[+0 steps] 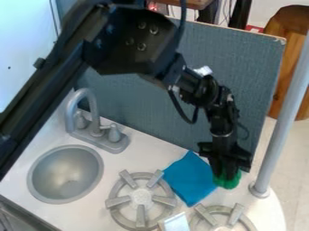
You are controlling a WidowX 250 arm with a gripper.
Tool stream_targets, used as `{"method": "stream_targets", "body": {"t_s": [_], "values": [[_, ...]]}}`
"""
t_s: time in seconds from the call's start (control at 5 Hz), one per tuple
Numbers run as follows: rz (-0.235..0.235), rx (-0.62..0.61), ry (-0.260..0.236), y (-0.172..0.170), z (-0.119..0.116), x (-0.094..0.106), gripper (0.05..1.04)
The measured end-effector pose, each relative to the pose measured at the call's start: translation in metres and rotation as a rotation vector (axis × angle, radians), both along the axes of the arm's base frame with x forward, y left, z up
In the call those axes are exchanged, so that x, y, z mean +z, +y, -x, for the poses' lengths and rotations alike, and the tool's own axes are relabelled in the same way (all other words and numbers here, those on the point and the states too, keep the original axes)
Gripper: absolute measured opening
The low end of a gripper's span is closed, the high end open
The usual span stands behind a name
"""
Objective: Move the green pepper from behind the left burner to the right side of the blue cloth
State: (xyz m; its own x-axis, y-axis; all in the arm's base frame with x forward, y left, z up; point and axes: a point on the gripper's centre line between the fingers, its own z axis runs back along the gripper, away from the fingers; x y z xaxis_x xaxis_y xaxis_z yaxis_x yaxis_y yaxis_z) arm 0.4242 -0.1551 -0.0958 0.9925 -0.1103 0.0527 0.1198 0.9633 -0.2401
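Nearest, at the bottom edge of the view, a small flat white-and-pale-blue piece [175, 222] lies between two gray toy stove burners. The burner farther right [206, 215] is cut off by the edge; the other [141, 198], a ring with chunky raised bars, shows nearly whole. Over to the left, the round silver-gray sink basin [65, 169] is set into the white countertop [158, 150].

Just beyond the burners, a bright blue cloth [189, 177] lies flat, one edge right up by the fuller burner. At its right side is a green object [228, 184], low on the counter and partly hidden, so its exact kind is hard to make out. The black gripper [227, 173] points down over the green object, overlapping it in the view; whether it is open or closed on it, I cannot tell. To the right, a gray upright pole [283, 117] rises from a round foot on the counter.

Farther back, behind the basin, stands a gray toy faucet [89, 108] with a curved spout and two knobs. The black robot arm [129, 40] crosses above from the upper left. Past the counter stands a blue-gray panel [142, 101], and beyond its right edge is a brown wooden piece of furniture [292, 67] on the pale floor [292, 153].
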Motion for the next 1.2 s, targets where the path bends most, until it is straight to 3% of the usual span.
{"method": "stream_targets", "body": {"t_s": [0.4, 0.6, 0.8, 1.0, 1.2], "values": [[-0.012, -0.027, 0.016, -0.008, 0.007, -0.015, 0.411], [-0.020, -0.020, 0.004, -0.005, 0.007, -0.019, 0.486], [-0.056, -0.013, 0.025, 0.002, 0.017, -0.028, 0.798], [-0.068, -0.015, 0.049, 0.008, 0.030, -0.035, 1.005], [-0.034, -0.004, -0.005, 0.008, 0.027, -0.002, 1.006]]}}
